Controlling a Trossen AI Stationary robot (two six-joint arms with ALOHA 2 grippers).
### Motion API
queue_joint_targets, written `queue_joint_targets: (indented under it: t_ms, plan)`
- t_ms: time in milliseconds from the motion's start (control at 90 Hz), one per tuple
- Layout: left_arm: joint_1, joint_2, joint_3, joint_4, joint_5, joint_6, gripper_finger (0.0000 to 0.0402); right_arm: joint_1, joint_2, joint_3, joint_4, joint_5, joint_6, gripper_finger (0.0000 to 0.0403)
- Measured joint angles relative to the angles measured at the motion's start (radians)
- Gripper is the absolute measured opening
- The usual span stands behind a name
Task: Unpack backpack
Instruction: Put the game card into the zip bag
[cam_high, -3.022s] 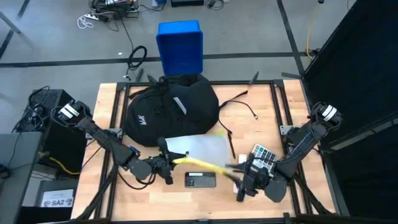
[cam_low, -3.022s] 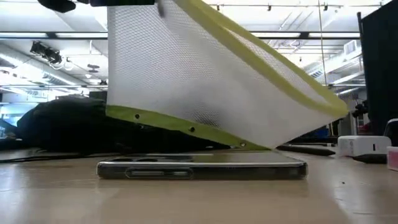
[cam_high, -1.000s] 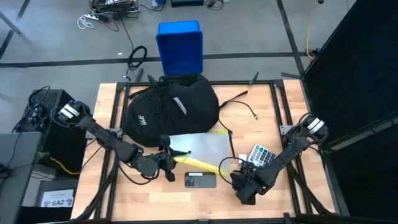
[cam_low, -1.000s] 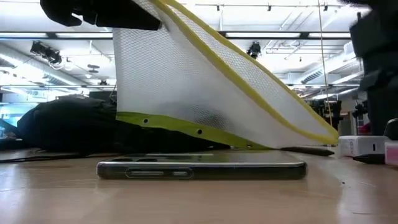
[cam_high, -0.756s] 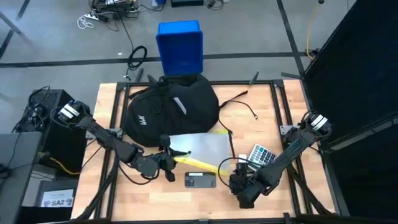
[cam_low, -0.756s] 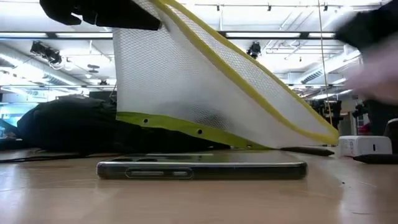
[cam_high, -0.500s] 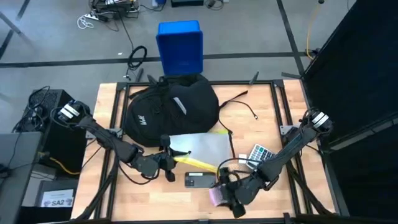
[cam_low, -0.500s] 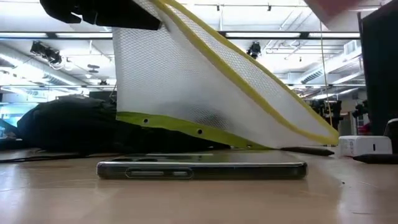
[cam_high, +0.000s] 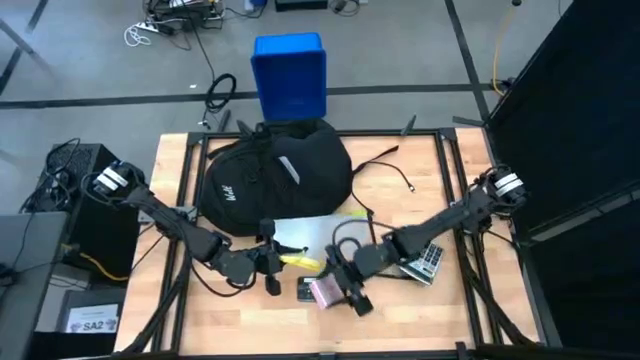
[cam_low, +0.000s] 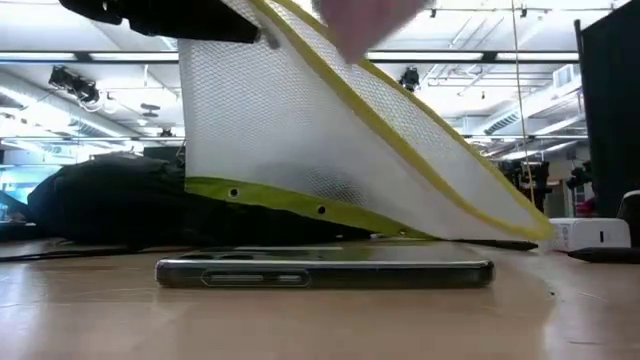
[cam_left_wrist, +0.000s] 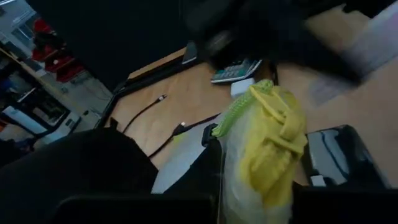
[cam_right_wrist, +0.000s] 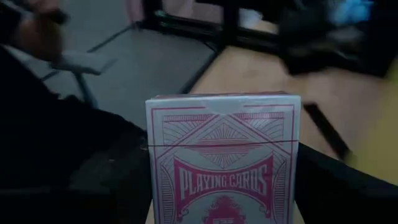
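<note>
The black backpack (cam_high: 275, 178) lies on the table's far left part. In front of it a white mesh pouch (cam_high: 318, 238) with a yellow-green rim is raised at one end, with my left gripper (cam_high: 270, 260) shut on it. The pouch's other end (cam_low: 500, 225) rests low near the table. My right gripper (cam_high: 338, 294) hovers by the dark phone (cam_high: 308, 289), shut on a pink playing-card box (cam_high: 322, 292). The phone lies flat on the table near its front edge. My left gripper pinches the pouch's bunched yellow-green rim (cam_left_wrist: 266, 134) between its two fingers, coming level from the table's left. That end of the pouch (cam_low: 230, 60) is lifted, and the mesh slopes down to the far end. My right gripper pinches the card box by its two narrow sides (cam_right_wrist: 153, 180), one finger (cam_right_wrist: 118, 186) on each side. The box's printed face (cam_right_wrist: 221, 155) looks at the wrist camera. It is lifted clear of the table, beside the phone.
A calculator (cam_high: 426, 258) lies on the table's right part, and a white block (cam_low: 585, 235) sits near it. A black cable (cam_high: 405, 180) lies at the far right. A blue plastic box (cam_high: 290, 75) stands on the floor beyond the table.
My right gripper has lifted the pink card box off the table near the calculator. It has carried the box toward the table's left, to just beside the phone. My left gripper has kept the pouch raised.
</note>
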Motion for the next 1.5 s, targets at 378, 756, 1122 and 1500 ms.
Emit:
queue_joint_targets:
  t_ms: [378, 756, 1122, 1500]
  plan:
    - [0.000, 0.000, 0.000, -0.001, 0.040, -0.026, 0.0000, -0.036, -0.008, -0.002, -0.105, 0.233, -0.037, 0.0276]
    - [0.000, 0.000, 0.000, 0.113, 0.163, -0.021, 0.0000, -0.037, -0.048, 0.047, -0.185, 0.674, -0.133, 0.0276]
    - [-0.008, 0.000, 0.000, 0.280, 0.262, 0.010, 0.0000, -0.068, -0.048, 0.083, -0.194, 0.727, -0.215, 0.0276]
    - [-0.009, 0.000, 0.000, 0.343, 0.191, 0.062, 0.0000, -0.074, -0.048, 0.084, -0.350, 0.599, -0.232, 0.0276]
